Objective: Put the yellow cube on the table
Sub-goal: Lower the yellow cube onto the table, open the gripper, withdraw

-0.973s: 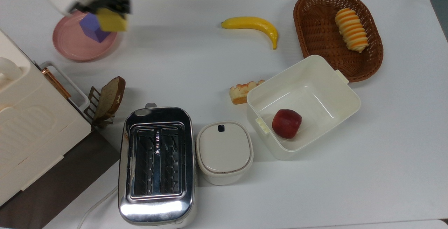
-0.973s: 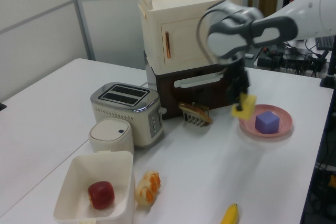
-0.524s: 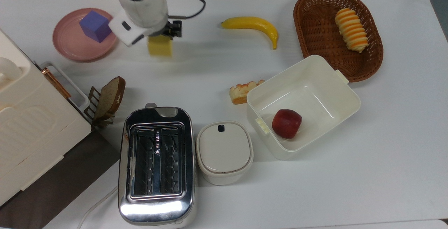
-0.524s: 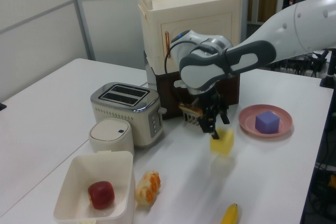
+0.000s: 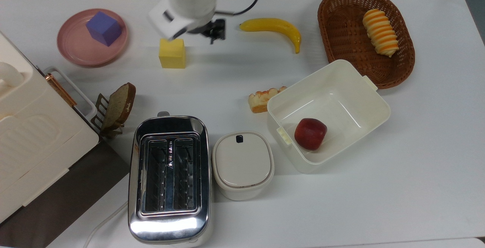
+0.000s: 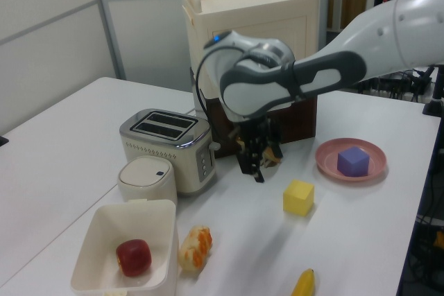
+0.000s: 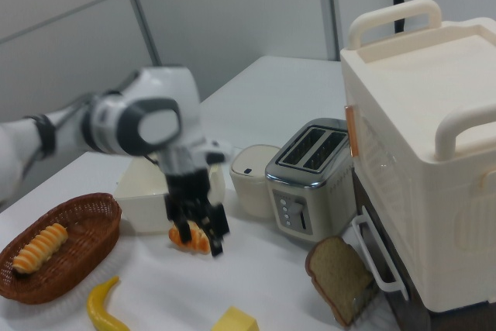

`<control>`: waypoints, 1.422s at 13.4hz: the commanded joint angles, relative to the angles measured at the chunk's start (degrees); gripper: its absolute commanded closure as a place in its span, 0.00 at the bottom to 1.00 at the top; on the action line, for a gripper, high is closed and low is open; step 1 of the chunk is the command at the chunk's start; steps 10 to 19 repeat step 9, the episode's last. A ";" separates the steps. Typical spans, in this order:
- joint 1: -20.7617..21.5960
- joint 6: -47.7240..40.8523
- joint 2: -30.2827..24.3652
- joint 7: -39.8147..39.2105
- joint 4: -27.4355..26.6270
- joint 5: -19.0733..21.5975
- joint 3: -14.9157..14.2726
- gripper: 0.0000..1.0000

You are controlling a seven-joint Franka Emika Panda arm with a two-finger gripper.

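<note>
The yellow cube [image 5: 172, 53] sits flat on the white bench [image 5: 235, 73], free of the arm, between the pink plate [image 5: 77, 56] and the banana [image 5: 274, 28] in the top view. The purple cube [image 5: 104, 28] rests on that plate. In the left view the yellow cube [image 6: 299, 197] stands on the bench just to the left view's left of the plate [image 6: 331, 166], apart from it. The gripper [image 7: 198, 226] hangs above the bench with its fingers spread apart and nothing between them; in the top view the gripper [image 5: 215, 32] is just beside the cube, toward the banana, not touching it. A toaster [image 5: 169, 178], a lidded white pot [image 5: 243, 164] and an open white box [image 5: 346, 85] holding a red apple [image 5: 310, 134] stand nearer the top view's bottom edge.
</note>
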 commanded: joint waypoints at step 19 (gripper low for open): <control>-2.19 -0.22 -3.59 -0.26 5.09 4.14 -2.09 0.00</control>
